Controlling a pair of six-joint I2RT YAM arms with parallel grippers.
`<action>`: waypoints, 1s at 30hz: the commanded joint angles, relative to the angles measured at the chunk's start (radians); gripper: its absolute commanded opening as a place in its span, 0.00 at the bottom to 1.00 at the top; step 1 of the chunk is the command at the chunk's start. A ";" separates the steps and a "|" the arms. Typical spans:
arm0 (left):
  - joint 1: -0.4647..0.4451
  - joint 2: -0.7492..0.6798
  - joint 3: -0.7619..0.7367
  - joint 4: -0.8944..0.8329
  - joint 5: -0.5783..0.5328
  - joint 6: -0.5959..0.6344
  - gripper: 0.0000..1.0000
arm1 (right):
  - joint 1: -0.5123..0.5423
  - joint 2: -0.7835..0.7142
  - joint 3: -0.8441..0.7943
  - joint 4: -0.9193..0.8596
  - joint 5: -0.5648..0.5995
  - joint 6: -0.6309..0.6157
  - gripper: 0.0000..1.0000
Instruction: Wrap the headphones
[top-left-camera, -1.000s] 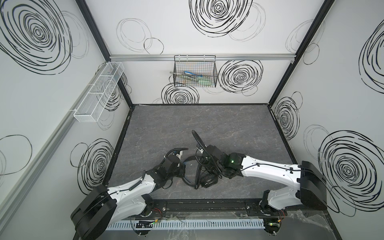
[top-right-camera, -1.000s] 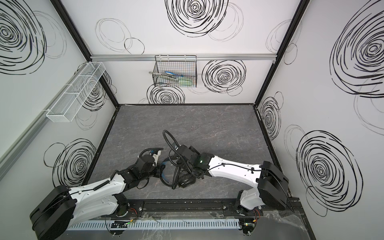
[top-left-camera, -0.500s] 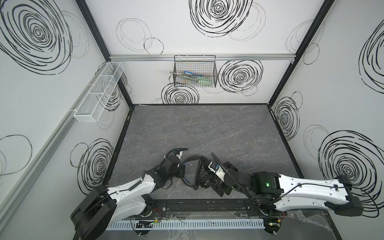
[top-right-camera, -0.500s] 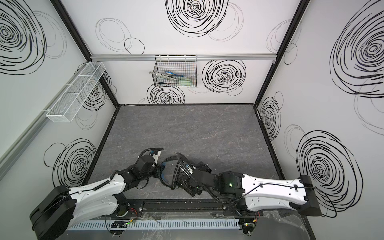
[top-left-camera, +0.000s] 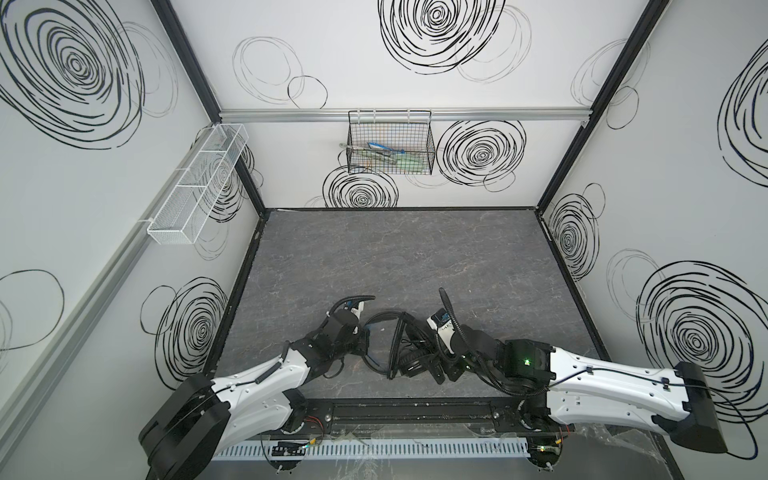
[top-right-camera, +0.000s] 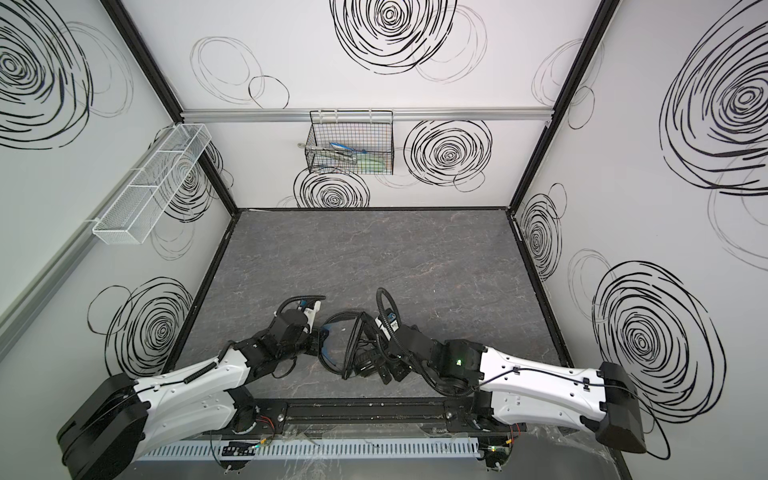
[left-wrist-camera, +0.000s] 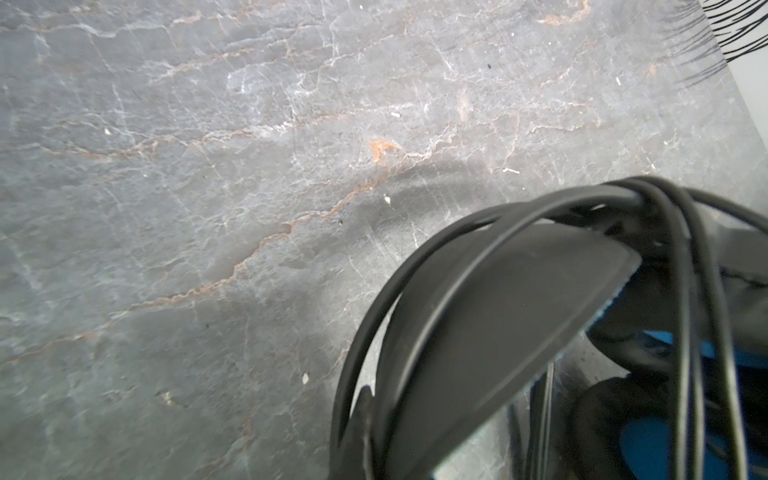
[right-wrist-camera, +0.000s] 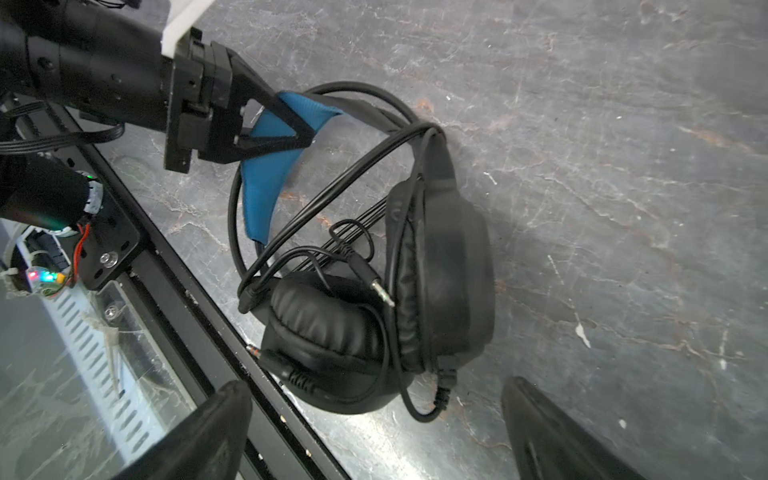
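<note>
Grey table (top-left-camera: 374, 257), front edge: headphones (right-wrist-camera: 440, 266), cable (right-wrist-camera: 332, 178) mostly looped over band, plug (right-wrist-camera: 381, 293) loose. Strap (right-wrist-camera: 262, 187) clamped by left gripper (right-wrist-camera: 297, 133); right gripper (right-wrist-camera: 374, 428) wide, empty. Wrap seemingly near done; tail untucked.

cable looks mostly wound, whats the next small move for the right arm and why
Probably lower the open right gripper onto the plug and close on it, to tuck it in. The cable already crosses the headphones several times, but the plug lies loose by an earcup, while the left gripper, shut on the blue strap, steadies them.
</note>
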 joint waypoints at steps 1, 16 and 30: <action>0.016 -0.030 0.017 0.043 0.011 0.001 0.00 | -0.003 0.028 -0.009 0.042 -0.056 0.036 0.99; 0.034 -0.032 0.014 0.063 0.035 0.000 0.00 | -0.006 0.136 -0.021 0.072 -0.048 0.040 0.63; 0.035 -0.024 0.011 0.066 0.040 -0.002 0.00 | -0.009 0.188 0.057 -0.008 0.001 0.033 0.36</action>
